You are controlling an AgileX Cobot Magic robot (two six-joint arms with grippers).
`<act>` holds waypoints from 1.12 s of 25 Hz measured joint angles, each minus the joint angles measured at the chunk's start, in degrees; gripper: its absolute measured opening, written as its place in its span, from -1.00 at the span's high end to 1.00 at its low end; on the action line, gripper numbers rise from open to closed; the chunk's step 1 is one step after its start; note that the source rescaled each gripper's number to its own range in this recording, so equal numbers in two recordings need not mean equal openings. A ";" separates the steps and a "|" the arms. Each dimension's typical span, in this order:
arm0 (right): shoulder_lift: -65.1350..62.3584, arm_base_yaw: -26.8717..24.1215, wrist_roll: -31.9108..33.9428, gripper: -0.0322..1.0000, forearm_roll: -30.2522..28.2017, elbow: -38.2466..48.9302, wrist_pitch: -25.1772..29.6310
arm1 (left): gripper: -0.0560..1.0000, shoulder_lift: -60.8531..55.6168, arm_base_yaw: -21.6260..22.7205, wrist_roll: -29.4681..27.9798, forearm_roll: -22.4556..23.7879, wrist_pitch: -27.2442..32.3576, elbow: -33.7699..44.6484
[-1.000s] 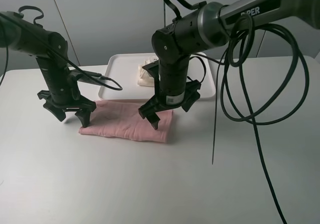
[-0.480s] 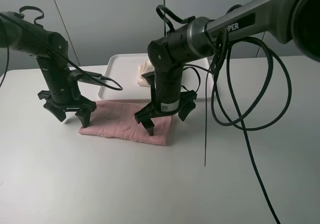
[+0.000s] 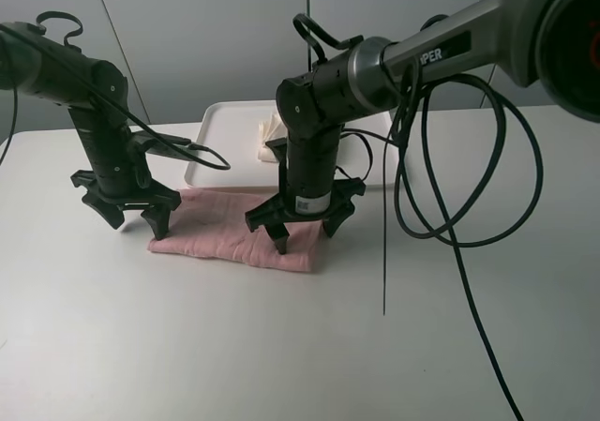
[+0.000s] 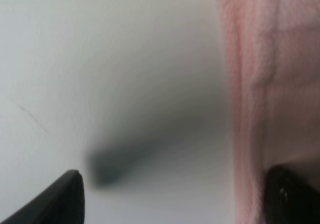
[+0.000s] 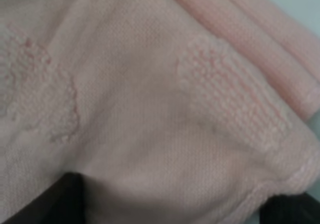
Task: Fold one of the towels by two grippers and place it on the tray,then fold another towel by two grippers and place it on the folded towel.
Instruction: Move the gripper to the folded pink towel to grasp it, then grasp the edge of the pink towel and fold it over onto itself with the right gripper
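Observation:
A pink towel (image 3: 220,229) lies folded flat on the white table in front of the tray. A cream folded towel (image 3: 271,140) lies on the white tray (image 3: 220,126) behind it. My left gripper (image 3: 137,224) is open and straddles the pink towel's left edge, one finger over the table. In the left wrist view the gripper (image 4: 177,204) shows the towel's edge (image 4: 272,84) close below. My right gripper (image 3: 307,237) is open, low over the towel's right end. In the right wrist view the gripper (image 5: 170,209) is just above the pink towel (image 5: 150,99), which fills the frame.
A black cable (image 3: 386,252) hangs from the right arm down to the table, right of the towel. The tray's front rim lies just behind both grippers.
My right gripper has moved left and down over the pink towel's right end. The left arm has not moved.

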 joint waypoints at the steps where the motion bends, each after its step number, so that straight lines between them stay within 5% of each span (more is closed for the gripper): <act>1: 0.05 0.00 0.00 -0.55 0.00 -0.09 0.00 | -0.87 0.09 0.00 0.00 0.00 0.00 0.00; 12: 0.88 0.00 0.00 -0.40 0.10 -0.66 0.13 | -0.86 0.09 0.00 0.00 0.00 0.00 0.00; 16: 1.23 0.10 0.00 -0.01 1.37 -1.05 0.08 | -0.86 0.09 0.00 0.00 0.00 0.00 0.00; 21: 1.34 0.49 -1.27 0.81 3.28 -1.05 -0.81 | -0.86 0.09 0.00 0.00 0.00 0.00 0.00; 28: 1.24 0.61 -1.52 0.83 3.28 -1.14 -1.02 | -0.86 0.09 0.00 0.00 0.00 0.00 0.00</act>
